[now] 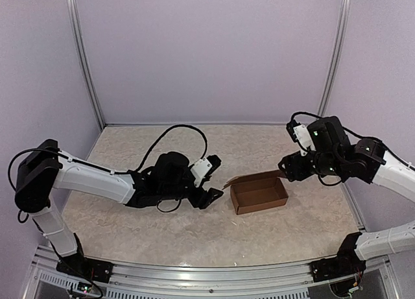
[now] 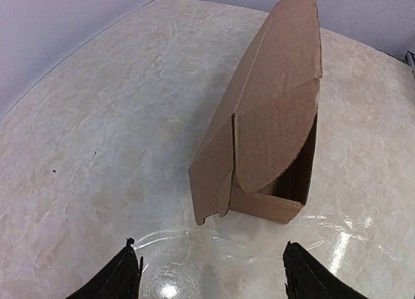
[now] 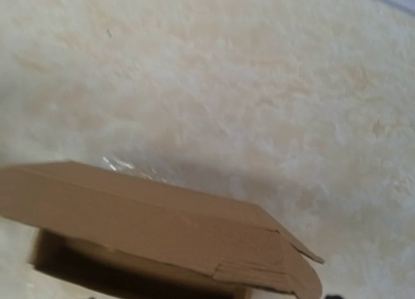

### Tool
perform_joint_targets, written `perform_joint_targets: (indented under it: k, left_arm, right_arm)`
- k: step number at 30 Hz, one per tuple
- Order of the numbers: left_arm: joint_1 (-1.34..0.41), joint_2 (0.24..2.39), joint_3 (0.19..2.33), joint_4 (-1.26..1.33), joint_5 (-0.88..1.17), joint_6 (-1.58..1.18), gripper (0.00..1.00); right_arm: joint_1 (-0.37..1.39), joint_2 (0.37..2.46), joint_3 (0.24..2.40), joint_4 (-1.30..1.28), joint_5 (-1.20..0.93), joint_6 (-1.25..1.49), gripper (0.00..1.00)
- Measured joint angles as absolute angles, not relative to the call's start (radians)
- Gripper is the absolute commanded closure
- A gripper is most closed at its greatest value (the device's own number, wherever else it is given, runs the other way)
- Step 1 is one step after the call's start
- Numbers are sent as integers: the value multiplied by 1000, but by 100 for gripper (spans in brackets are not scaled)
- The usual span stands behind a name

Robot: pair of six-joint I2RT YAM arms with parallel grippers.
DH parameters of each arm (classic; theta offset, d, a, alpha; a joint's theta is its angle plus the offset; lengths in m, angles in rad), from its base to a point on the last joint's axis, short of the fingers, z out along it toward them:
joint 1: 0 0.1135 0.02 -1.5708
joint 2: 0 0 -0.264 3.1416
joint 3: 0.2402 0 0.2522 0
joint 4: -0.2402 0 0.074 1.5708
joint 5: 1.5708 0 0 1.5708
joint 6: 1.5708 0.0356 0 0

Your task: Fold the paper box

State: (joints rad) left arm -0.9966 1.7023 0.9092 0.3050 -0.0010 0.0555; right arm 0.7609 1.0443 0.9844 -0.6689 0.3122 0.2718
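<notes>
A brown cardboard box lies open on the table, its lid flap raised along the far side. My left gripper is open and empty, just left of the box. In the left wrist view the box stands ahead of the gripper, with a curved side flap leaning over the opening and the fingertips wide apart. My right gripper is at the far right corner of the lid flap. In the right wrist view the flap fills the bottom and the fingers are hidden.
The table top is pale marbled stone with a shiny film under the left gripper. Purple walls with metal posts enclose the back and sides. A metal rail runs along the near edge.
</notes>
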Motion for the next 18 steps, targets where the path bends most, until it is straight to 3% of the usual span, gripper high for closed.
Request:
perform_joint_targets:
  k: [9, 18]
  left_arm:
    - [-1012, 1835, 957, 409, -30, 157, 34]
    - [-1014, 1900, 1040, 437, -70, 181, 56]
  right_arm:
    - [760, 918, 986, -659, 268, 282, 25]
    - [760, 892, 985, -659, 244, 282, 26]
